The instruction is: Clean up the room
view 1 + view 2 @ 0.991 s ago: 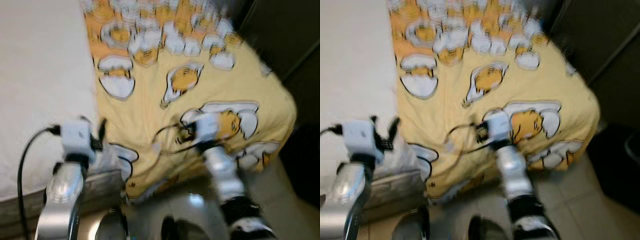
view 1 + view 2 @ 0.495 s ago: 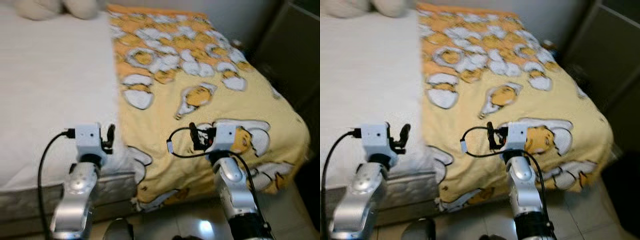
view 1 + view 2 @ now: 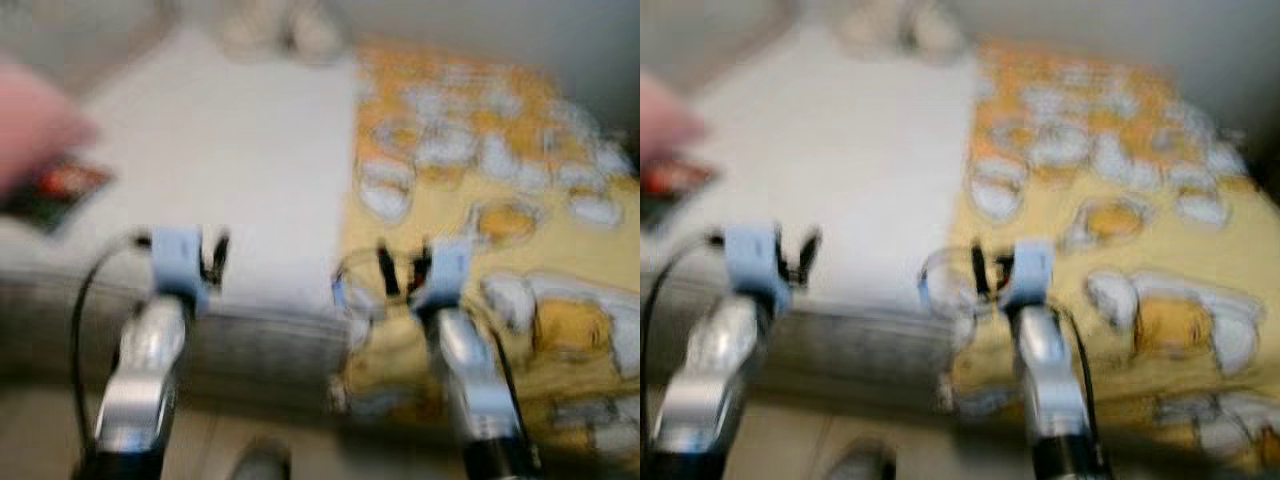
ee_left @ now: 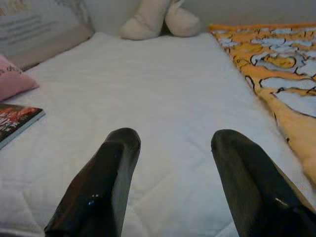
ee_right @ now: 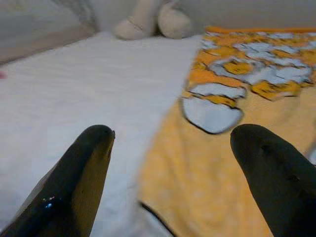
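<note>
A bed lies in front of me, its left part a bare white sheet (image 4: 148,84), its right part under a yellow blanket (image 3: 540,250) printed with egg figures. A dark book (image 4: 15,118) lies on the sheet at the left, beside a pink pillow (image 4: 15,79). A cream plush toy (image 4: 158,19) sits at the far end. My left gripper (image 3: 212,260) is open over the near edge of the sheet, holding nothing. My right gripper (image 3: 402,268) is open above the blanket's left border (image 5: 163,148), also holding nothing.
The mattress side (image 3: 260,350) runs across just below both grippers, with pale floor (image 3: 40,440) beneath it. A wall or headboard (image 4: 39,29) stands behind the pillow. The eye views are blurred by motion.
The camera has swung left and is now blurred, which brings the book and the pink pillow into view. Both arms have moved and are still raised, with fingers open.
</note>
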Tool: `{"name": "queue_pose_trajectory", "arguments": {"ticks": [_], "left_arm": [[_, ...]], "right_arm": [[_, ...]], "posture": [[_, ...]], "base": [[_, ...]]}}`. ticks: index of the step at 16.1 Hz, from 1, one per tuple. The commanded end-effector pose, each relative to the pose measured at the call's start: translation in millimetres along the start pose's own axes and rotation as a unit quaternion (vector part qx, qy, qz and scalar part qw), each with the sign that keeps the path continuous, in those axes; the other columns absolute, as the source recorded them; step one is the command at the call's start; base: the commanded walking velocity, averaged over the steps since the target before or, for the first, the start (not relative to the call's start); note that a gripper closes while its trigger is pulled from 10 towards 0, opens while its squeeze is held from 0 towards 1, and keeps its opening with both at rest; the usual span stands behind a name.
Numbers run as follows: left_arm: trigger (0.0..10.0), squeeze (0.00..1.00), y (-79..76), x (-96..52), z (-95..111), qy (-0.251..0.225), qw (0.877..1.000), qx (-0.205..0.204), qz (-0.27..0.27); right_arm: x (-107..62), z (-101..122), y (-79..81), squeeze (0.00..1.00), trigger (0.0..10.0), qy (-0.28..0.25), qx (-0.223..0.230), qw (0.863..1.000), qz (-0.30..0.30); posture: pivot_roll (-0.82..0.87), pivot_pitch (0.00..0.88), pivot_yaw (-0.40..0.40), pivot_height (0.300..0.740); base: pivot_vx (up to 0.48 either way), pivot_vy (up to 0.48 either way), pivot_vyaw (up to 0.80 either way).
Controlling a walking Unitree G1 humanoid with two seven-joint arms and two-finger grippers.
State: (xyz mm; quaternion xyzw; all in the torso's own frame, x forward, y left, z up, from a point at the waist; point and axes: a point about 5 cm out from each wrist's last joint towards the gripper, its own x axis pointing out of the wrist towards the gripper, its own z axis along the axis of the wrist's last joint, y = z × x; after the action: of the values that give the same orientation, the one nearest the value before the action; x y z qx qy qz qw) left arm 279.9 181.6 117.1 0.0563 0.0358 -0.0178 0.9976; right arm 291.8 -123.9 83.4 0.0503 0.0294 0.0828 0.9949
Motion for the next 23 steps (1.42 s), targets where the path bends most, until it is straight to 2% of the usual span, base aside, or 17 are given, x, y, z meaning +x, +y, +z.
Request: {"name": "queue_pose_trajectory", "arguments": {"ticks": [1, 4, 10, 11, 12, 13, 14, 15, 17, 19, 21, 22, 23], "left_arm": [[10.0, 0.00, -6.6, 2.2, 2, -0.004, 1.000, 0.000, -0.011], [10.0, 0.00, -9.1, 1.2, -4, 0.008, 1.000, -0.017, 0.001], [10.0, 0.00, -10.0, -4.0, -13, 0.012, 1.000, -0.010, 0.011], [10.0, 0.00, -3.5, -3.7, -9, -0.005, 1.000, -0.005, 0.024], [10.0, 0.00, 18.3, -5.6, -2, -0.024, 0.996, -0.025, 0.084], [10.0, 0.00, 34.2, -9.5, -2, -0.018, 0.992, -0.032, 0.123], [10.0, 0.00, 43.6, -15.8, 3, -0.025, 0.990, -0.022, 0.139], [10.0, 0.00, 42.7, -19.1, 9, -0.035, 0.991, -0.015, 0.131], [10.0, 0.00, 30.9, -16.3, 15, -0.047, 0.993, -0.024, 0.107], [10.0, 0.00, 24.3, -14.5, 11, -0.043, 0.994, -0.029, 0.095], [10.0, 0.00, 22.2, -15.5, 8, -0.033, 0.994, -0.036, 0.102], [10.0, 0.00, 17.7, -15.9, 7, -0.028, 0.994, -0.042, 0.100], [10.0, 0.00, 10.8, -17.0, 7, -0.027, 0.995, -0.044, 0.082]], "right_arm": [[0.1, 5, -6.1, 0.00, 10.0, -0.007, 0.007, 1.000, -0.010], [0.0, 2, -5.3, 0.00, 10.0, 0.002, 0.013, 1.000, -0.009], [1.3, -3, -3.0, 0.00, 10.0, 0.017, 0.019, 1.000, 0.005], [0.8, -2, -7.1, 0.00, 10.0, 0.013, 0.019, 1.000, -0.005], [-2.5, 3, -20.4, 0.00, 10.0, -0.005, 0.015, 0.999, -0.049], [-7.2, 5, -28.9, 0.00, 10.0, -0.015, 0.006, 0.997, -0.073], [-13.9, 7, -35.9, 0.01, 10.0, -0.028, -0.014, 0.996, -0.089], [-19.0, 6, -40.2, 0.01, 10.0, -0.032, -0.028, 0.994, -0.101], [-27.2, -2, -47.3, 0.01, 10.0, -0.020, -0.020, 0.990, -0.136], [-27.8, -3, -50.9, 0.01, 10.0, -0.022, -0.002, 0.984, -0.175], [-24.1, -4, -50.6, 0.01, 10.0, -0.015, 0.018, 0.983, -0.181], [-19.5, -5, -47.1, 0.13, 10.0, -0.006, 0.025, 0.986, -0.165], [-13.6, -3, -40.5, 0.16, 10.0, -0.005, 0.026, 0.990, -0.137]], "posture": [[0.11, 0.000, -0.045, 0.740], [0.12, 0.000, -0.045, 0.740], [0.14, 0.000, -0.072, 0.740], [0.14, 0.000, -0.074, 0.740], [0.13, 0.000, -0.073, 0.740], [0.12, 0.000, -0.066, 0.740], [0.11, 0.000, -0.059, 0.740], [0.11, 0.000, -0.054, 0.740], [0.11, 0.000, -0.047, 0.740], [0.10, 0.000, -0.043, 0.740], [0.10, 0.000, -0.043, 0.740], [0.10, 0.000, -0.046, 0.740], [0.10, 0.000, -0.047, 0.740]], "base": [[0.000, 0.000, 0.50], [0.000, 0.000, 0.50], [0.000, 0.000, 0.50], [0.000, 0.000, 0.50], [0.000, 0.000, 0.50], [0.000, 0.000, 0.50], [0.000, 0.000, 0.50], [0.000, 0.000, 0.50], [0.000, 0.000, 0.50], [0.000, 0.000, 0.50], [0.000, 0.000, 0.50], [0.000, 0.000, 0.49], [0.000, 0.000, 0.49]]}}
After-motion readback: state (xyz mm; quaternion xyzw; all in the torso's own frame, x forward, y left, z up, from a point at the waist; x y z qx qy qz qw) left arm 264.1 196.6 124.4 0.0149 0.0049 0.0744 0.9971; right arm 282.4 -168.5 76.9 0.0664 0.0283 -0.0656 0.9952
